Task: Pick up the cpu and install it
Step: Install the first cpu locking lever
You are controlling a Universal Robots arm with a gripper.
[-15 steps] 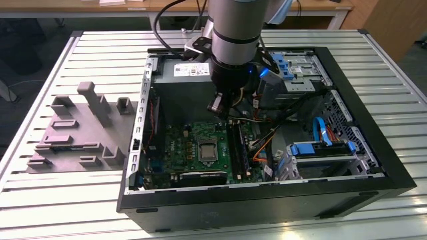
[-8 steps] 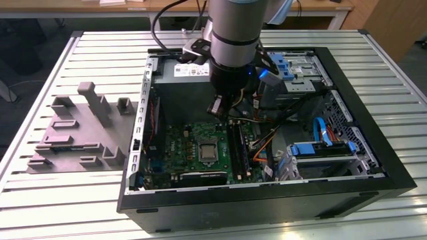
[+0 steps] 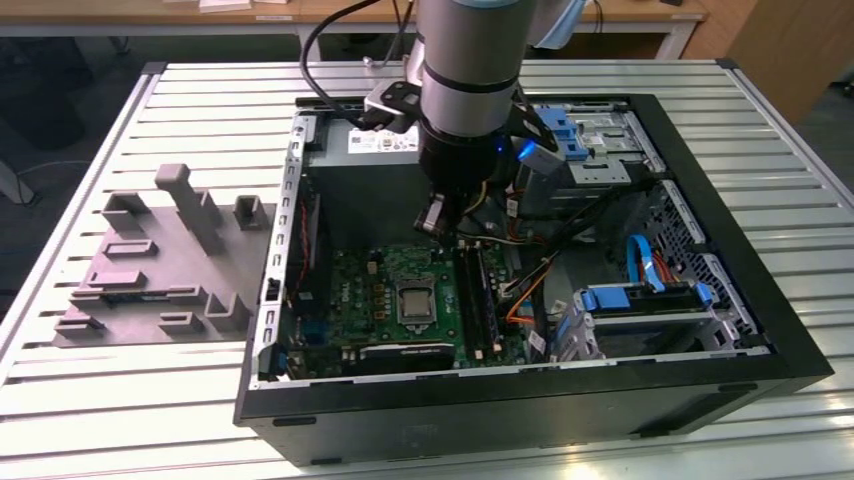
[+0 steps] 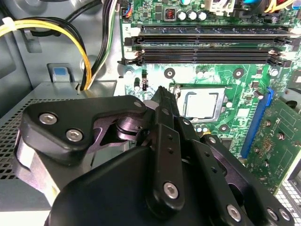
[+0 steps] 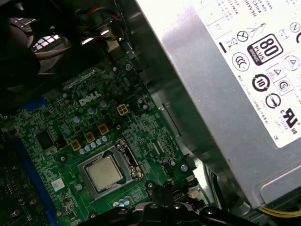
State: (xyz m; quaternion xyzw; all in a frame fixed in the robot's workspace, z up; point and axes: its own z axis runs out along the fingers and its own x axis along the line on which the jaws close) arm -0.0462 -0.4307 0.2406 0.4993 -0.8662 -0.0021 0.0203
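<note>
a: where is the gripper (image 3: 437, 222)?
b: low inside the open computer case (image 3: 747, 300), above the green motherboard (image 3: 360, 300); its fingers are shut and grip nothing.
a: and the cpu (image 5: 104, 172)?
b: seated flat in its socket (image 5: 123, 160). the case rests on a slatted metal table (image 3: 107, 150).

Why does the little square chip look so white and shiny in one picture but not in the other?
In the second wrist view, light glares off the cpu, washing its metal top nearly white; in the first wrist view the cpu shows evenly lit and tan-grey, while the grey power supply box catches the brightest glare near its upper edge.
</note>
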